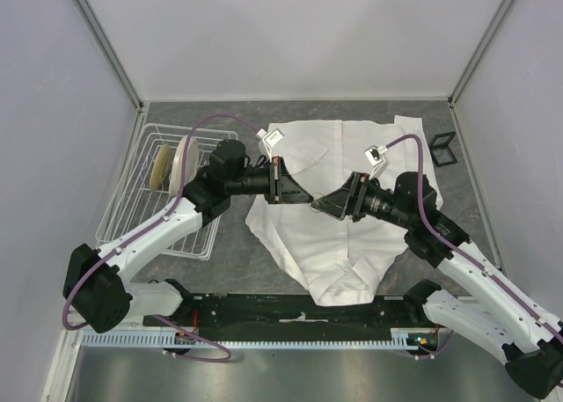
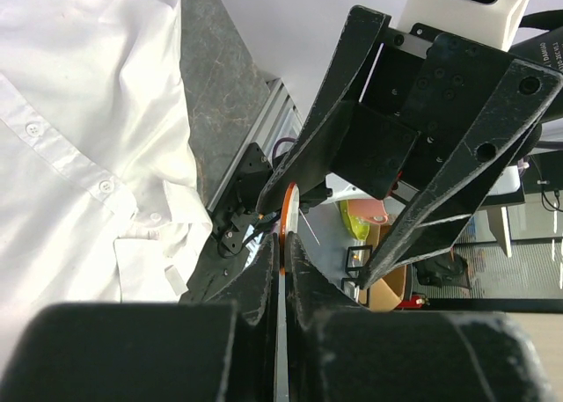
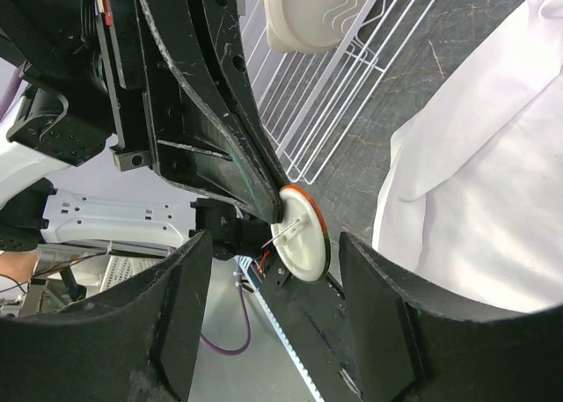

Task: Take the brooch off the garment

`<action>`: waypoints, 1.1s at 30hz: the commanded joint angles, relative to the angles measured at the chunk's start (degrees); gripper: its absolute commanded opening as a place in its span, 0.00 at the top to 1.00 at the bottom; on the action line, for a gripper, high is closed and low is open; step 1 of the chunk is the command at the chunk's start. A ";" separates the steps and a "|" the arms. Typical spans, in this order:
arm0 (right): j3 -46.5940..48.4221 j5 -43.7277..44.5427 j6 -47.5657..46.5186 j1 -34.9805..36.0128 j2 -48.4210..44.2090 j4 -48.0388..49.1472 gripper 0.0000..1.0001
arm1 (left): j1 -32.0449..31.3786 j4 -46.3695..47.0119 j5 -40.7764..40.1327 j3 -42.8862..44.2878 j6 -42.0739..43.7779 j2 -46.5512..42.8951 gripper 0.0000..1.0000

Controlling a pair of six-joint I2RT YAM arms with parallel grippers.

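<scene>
Where the two arms meet tip to tip above the large white wrinkled button-front shirt (image 1: 343,244), the left gripper (image 2: 282,244) is clenched on the tiny round disc brooch (image 3: 302,237). In the left wrist view the disc is edge-on, its coppery-orange rim pinched between both fingers. The right wrist view shows the disc's pale face with a thin pin across it and a coppery rim. The brooch is up in the air, apart from the cloth. The shirt lies spread on the grey speckled table (image 1: 237,244).

The right gripper (image 3: 274,244) has its fingers spread wide, one on each side of the disc. Neither touches it, and they grasp nothing.

A white wire dish rack (image 1: 132,208) sits left of the shirt, with cream round plates (image 1: 180,160) standing on edge in it. A small black wire-frame stand (image 1: 444,147) is near the shirt's far right corner, not touching it.
</scene>
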 commanded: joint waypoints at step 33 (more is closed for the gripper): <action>1.67 2.06 0.44 -1.78 -1.72 2.19 0.50 | -0.30 0.24 2.47 2.81 2.58 -0.15 0.98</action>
